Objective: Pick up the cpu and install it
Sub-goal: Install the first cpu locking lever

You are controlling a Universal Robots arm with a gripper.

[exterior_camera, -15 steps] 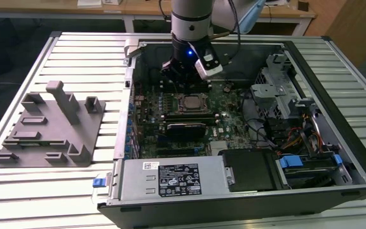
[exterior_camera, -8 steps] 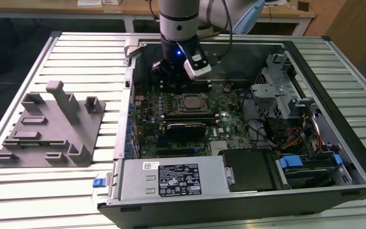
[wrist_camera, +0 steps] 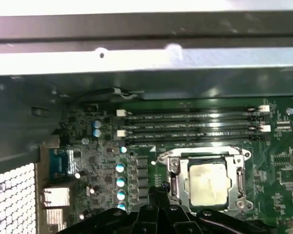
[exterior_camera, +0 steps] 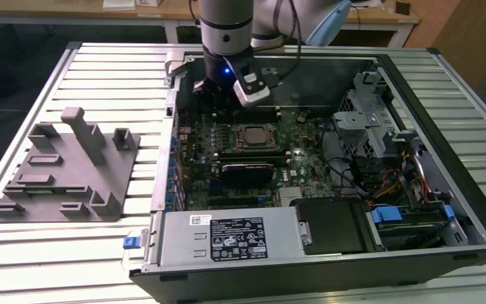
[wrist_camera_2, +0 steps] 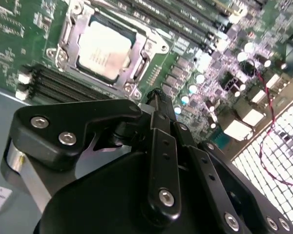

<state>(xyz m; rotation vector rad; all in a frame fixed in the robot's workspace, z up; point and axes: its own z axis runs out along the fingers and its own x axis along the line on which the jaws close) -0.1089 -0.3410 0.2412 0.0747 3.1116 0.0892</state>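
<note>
cpu [wrist_camera_2: 103, 48] seated in socket [wrist_camera_2: 150, 48]; hand [wrist_camera_2: 155, 96] pressed together, holding nothing, just beside socket

Labels [exterior_camera: 238, 239] on the grey metal box [exterior_camera: 180, 244] seem too small to read.

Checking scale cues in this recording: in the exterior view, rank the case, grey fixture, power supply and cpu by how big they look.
1. case
2. fixture
3. power supply, which sits nearer the camera than the fixture, so this pair is less sure
4. cpu, clearly smallest
</note>
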